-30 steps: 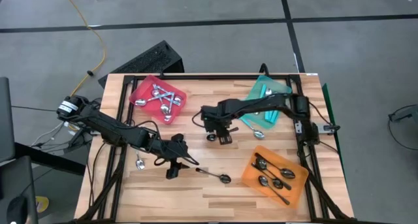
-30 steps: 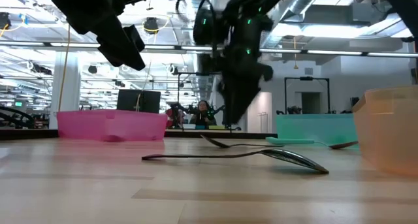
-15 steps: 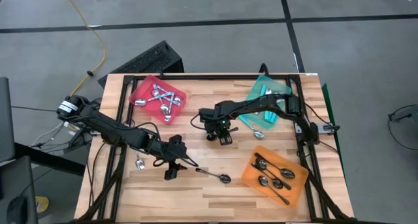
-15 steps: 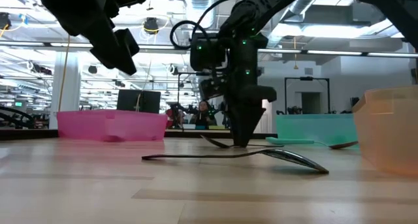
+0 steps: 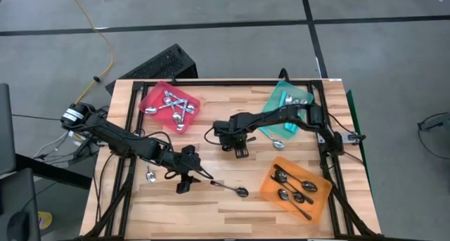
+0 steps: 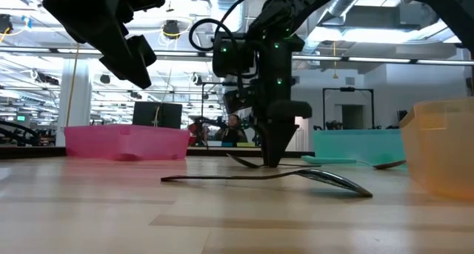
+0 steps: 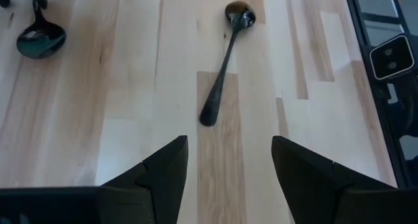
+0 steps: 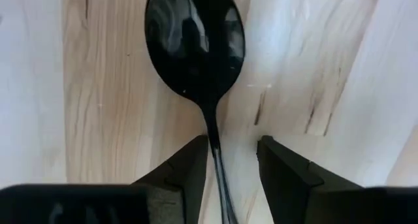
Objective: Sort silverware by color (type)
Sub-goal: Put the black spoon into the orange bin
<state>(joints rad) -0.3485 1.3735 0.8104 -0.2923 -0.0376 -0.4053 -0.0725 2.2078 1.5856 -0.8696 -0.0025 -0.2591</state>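
Right gripper [image 8: 232, 165] of mine is down at the table [image 5: 211, 164], near its middle. Its fingers stand on either side of a black spoon [image 8: 194, 41] - open, with nothing pinched yet. I think this spoon is light, hard and stiff, so it will not bend. It is thin, smooth and shiny, so it may slip or spin. It lies very flat on the wood too. The best place to hold looks like the thin handle, just behind the bowl.

Three trays sit around me. The orange tray [image 5: 271, 188], which holds dark spoons, is near. The teal tray [image 5: 281, 93] is just behind my arm, and the red tray [image 5: 151, 93] is across the table.

My left gripper [image 5: 181, 188] hangs open near the front - right by another black spoon [image 5: 228, 188]. A blue-handled spoon [image 5: 276, 142] lies close beside me, and I must not bump it. Nothing else seems to block my way.
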